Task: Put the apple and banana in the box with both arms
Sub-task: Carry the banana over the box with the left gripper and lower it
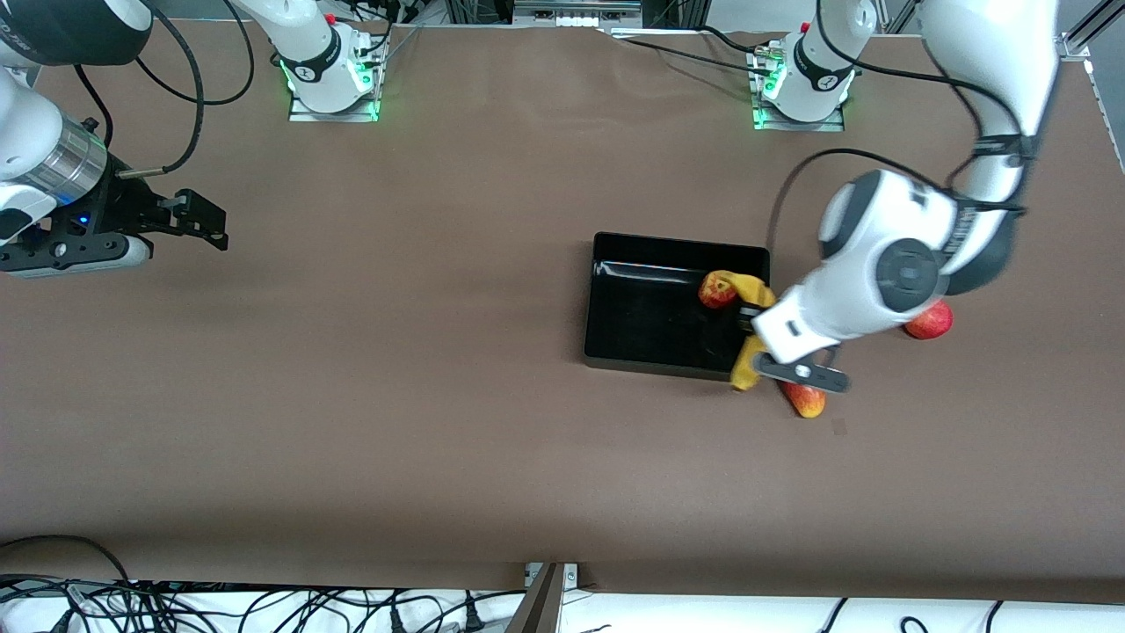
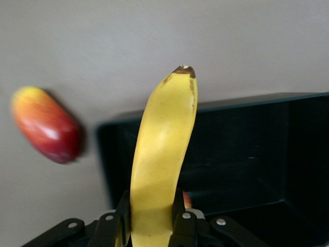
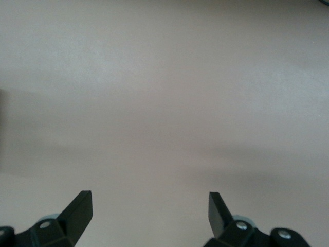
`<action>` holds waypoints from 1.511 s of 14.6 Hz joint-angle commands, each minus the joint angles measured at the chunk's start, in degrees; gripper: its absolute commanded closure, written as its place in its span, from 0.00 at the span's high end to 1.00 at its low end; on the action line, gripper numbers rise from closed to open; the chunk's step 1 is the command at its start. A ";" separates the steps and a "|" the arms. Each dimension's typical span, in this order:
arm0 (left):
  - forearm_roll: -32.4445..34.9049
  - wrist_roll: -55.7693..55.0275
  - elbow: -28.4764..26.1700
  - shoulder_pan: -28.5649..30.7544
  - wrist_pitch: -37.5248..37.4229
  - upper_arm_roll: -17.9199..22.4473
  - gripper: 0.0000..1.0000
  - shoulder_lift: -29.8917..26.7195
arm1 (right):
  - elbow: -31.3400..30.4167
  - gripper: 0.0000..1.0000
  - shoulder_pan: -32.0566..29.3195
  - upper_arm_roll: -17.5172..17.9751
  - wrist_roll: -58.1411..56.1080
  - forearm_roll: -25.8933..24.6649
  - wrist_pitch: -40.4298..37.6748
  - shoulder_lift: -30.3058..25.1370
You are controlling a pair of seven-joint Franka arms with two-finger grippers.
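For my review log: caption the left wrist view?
Left gripper holds the banana over the box edge.

One banana (image 1: 750, 327), one apple (image 1: 716, 290), one box (image 1: 650, 308), two other fruits.

The shallow black plastic box (image 1: 650, 334) sits on the brown desk (image 1: 395, 396) toward the left arm's end. The small red-yellow apple (image 1: 716, 291) lies in it. The curved yellow banana (image 1: 749, 356) crosses its wall there, held up by the left tool (image 1: 747, 321). An oblong red-yellow fruit (image 1: 804, 400) lies just beside the box, nearer the camera. The right tool (image 1: 198, 220) waits over the desk's right-arm end.

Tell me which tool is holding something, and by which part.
The left tool grips the banana around its middle, over the box. The right tool holds nothing.
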 commanded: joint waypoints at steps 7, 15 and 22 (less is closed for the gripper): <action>0.01 -9.76 -11.35 -2.99 15.05 -4.48 0.00 1.65 | 0.29 1.00 -0.72 0.62 0.02 -0.86 -0.17 -0.38; 6.77 -10.29 -12.76 -4.22 17.84 -4.93 0.00 4.10 | 0.29 1.00 -0.72 0.62 0.02 -0.95 -0.17 -0.38; 6.95 -10.29 -15.57 -4.92 24.98 -4.67 0.46 7.18 | 0.29 1.00 -0.72 0.62 0.02 -0.95 -0.17 -0.38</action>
